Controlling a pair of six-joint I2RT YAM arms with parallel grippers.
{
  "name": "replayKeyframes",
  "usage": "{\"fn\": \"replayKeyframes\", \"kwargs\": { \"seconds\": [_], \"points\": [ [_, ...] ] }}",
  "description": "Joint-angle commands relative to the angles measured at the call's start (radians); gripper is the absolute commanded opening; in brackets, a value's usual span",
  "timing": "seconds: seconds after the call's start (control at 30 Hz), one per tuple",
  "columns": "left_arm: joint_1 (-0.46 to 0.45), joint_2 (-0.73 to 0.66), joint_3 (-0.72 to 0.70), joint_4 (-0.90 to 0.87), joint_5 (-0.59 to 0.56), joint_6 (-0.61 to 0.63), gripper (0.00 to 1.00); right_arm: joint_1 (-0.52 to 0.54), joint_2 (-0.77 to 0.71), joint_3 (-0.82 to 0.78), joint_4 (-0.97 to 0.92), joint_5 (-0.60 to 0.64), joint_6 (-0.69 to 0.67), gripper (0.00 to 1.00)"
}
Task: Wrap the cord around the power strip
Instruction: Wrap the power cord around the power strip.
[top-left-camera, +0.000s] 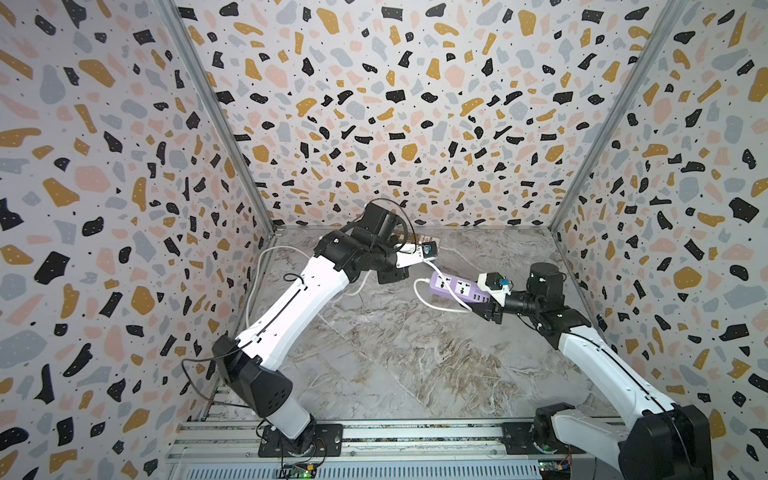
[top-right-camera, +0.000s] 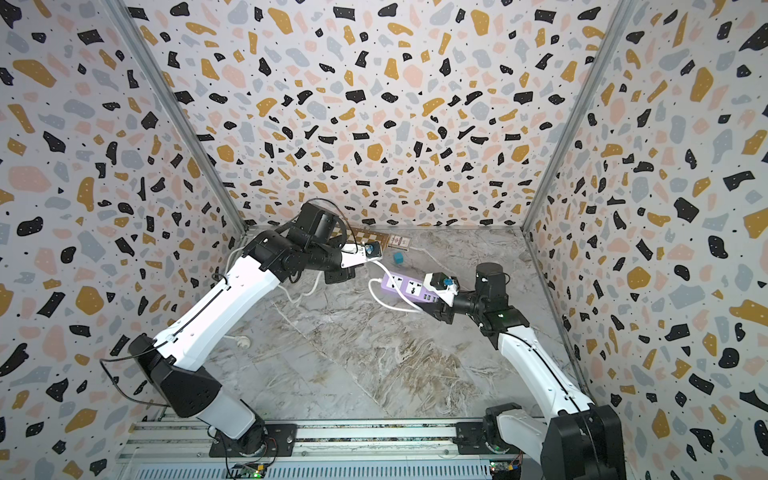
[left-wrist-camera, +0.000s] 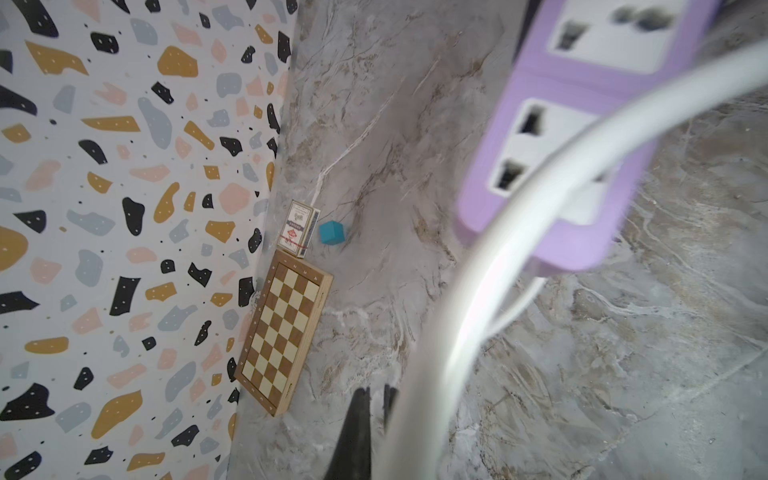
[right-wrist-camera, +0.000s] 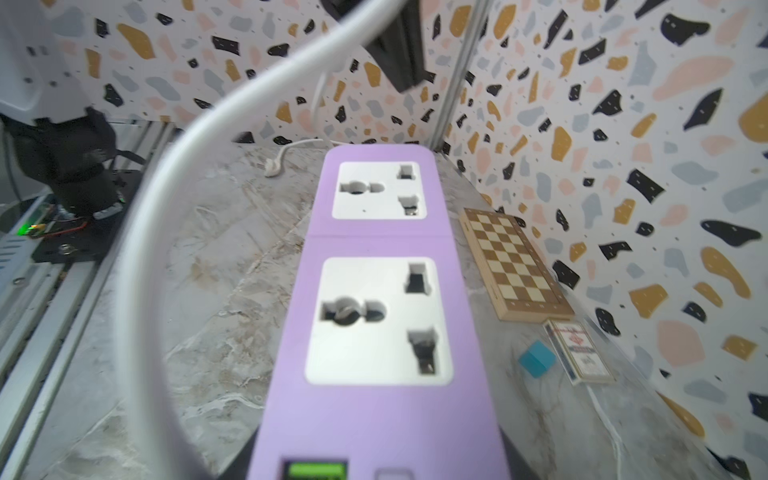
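Power strip (right-wrist-camera: 374, 291) in right tool (top-left-camera: 487, 307)

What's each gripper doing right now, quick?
Left gripper: closed, pinching the thin white round cord.
Right gripper: closed on the USB end of the lilac rectangular plastic power strip.

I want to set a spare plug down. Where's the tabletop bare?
Bare: the marble tabletop between the power strip and the front rail. Crowded along the back wall: chessboard, card box, teal cube; and around the cord.
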Motion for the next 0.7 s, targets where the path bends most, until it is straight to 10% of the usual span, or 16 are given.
{"fn": "replayKeyframes", "kwargs": {
  "seconds": [0.0,0.4,0.67],
  "points": [
    [0.055,0.068,0.047,-0.013,0.075,-0.030,0.00,0.028,-0.034,-0.004,0.053,-0.185,-0.025,0.00],
    [0.159,0.150,-0.113,0.169,0.394,-0.202,0.00,0.065,-0.070,-0.114,0.738,-0.141,0.437,0.00],
    [0.158,0.108,-0.297,0.313,0.528,-0.331,0.00,0.062,-0.067,-0.200,1.111,0.192,0.665,0.00]
  ]
}}
